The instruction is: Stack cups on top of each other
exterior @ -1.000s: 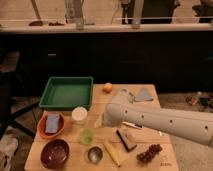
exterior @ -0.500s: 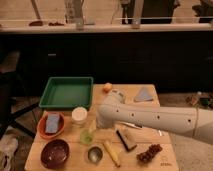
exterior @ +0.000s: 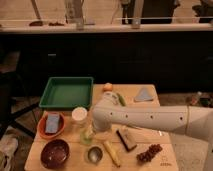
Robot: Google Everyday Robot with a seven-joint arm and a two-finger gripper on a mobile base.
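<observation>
The pale green translucent cup (exterior: 87, 136) stands upright on the wooden table (exterior: 165, 162), left of centre. The shiny silver cup (exterior: 93, 154) with a dark inside stands just in front of it, near the table's front edge. My white arm reaches in from the right, and its end hangs over the green cup. My gripper (exterior: 92, 128) points down right at the green cup's top, mostly hidden by the arm's end.
A white round cup (exterior: 79, 114) stands behind the green cup. A dark red bowl (exterior: 55, 153) is front left, and an orange bowl holding a blue-grey sponge (exterior: 51, 124) is left. A green tray (exterior: 66, 92) is at the back left. A banana (exterior: 112, 152), a dark bar (exterior: 126, 139) and grapes (exterior: 150, 152) lie at front right.
My arm has moved slightly left and down, bringing its end from near the green cup to just over it. The cups have not moved.
</observation>
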